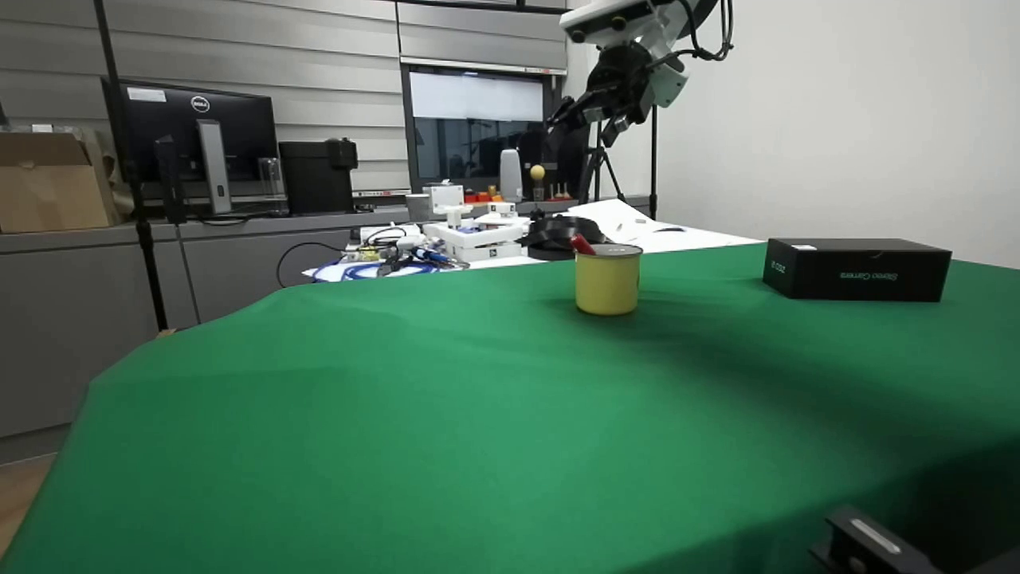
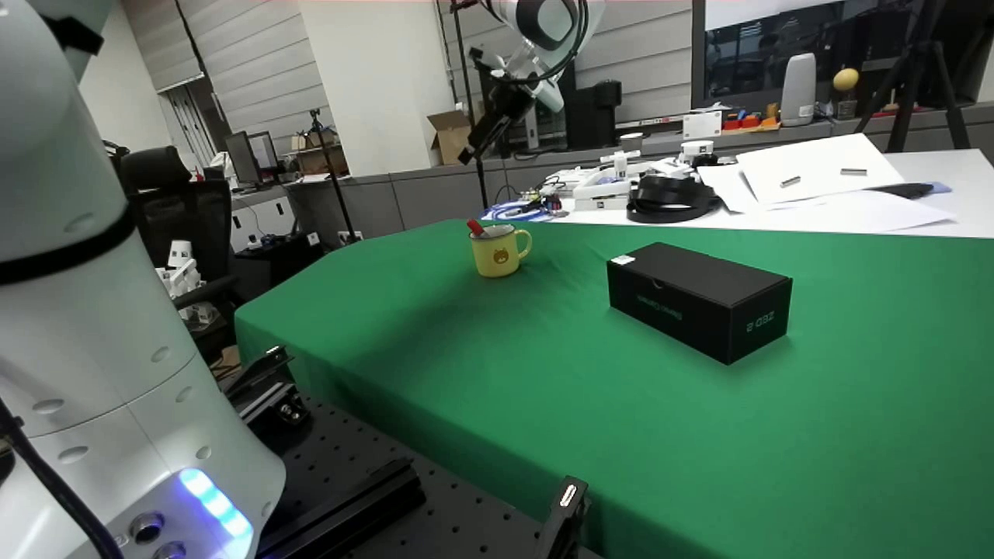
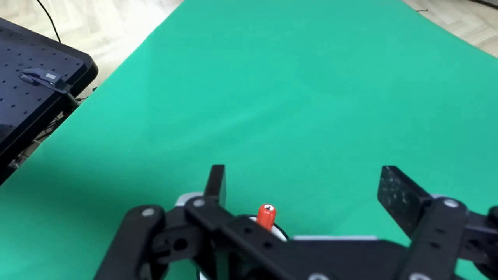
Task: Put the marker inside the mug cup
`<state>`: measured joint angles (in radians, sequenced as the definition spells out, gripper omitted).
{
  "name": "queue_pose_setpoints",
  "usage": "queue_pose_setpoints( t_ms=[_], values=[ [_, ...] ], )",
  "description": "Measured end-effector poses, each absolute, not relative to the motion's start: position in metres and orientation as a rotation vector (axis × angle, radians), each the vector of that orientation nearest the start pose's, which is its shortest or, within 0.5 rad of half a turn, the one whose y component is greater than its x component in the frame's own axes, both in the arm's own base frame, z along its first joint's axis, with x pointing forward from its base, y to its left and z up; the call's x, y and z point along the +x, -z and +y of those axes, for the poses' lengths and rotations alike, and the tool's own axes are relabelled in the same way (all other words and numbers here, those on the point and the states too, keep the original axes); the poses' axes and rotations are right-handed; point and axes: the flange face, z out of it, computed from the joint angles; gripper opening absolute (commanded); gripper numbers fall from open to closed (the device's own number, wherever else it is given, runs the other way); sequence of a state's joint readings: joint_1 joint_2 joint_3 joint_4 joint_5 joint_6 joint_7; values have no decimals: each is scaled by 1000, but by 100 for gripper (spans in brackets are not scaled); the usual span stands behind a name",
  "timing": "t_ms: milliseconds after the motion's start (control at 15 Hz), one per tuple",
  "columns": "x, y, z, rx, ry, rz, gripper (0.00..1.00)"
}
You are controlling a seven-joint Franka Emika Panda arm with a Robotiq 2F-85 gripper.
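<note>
The yellow mug cup (image 1: 607, 283) stands upright on the green cloth in both exterior views; its handle and a small bear print show in an exterior view (image 2: 495, 255). The red marker (image 1: 582, 245) is inside the mug, tilted against the rim, with its top end sticking out; it also shows in an exterior view (image 2: 475, 227). In the wrist view the marker's end (image 3: 266, 216) and part of the mug's white inside and dark rim (image 3: 281, 232) show behind the gripper, which hides the rest. My gripper (image 3: 304, 181) is open, empty and high above the cloth, apart from both.
A black box (image 2: 699, 303) lies on the green cloth (image 2: 497, 373) beside the mug. A white table with papers (image 2: 823, 178), a black coil (image 2: 674, 198) and white parts stands behind. Dark clamps (image 2: 565, 508) sit at the cloth's near edge by the robot's base.
</note>
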<state>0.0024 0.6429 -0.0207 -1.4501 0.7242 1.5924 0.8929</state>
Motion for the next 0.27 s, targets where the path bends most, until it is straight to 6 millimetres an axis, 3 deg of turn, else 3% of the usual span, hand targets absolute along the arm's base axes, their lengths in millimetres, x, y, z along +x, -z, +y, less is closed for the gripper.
queue_pose_setpoints(
  t_ms=[267],
  values=[
    [668,-290,60,-2154,-1000,1356,100]
  ],
)
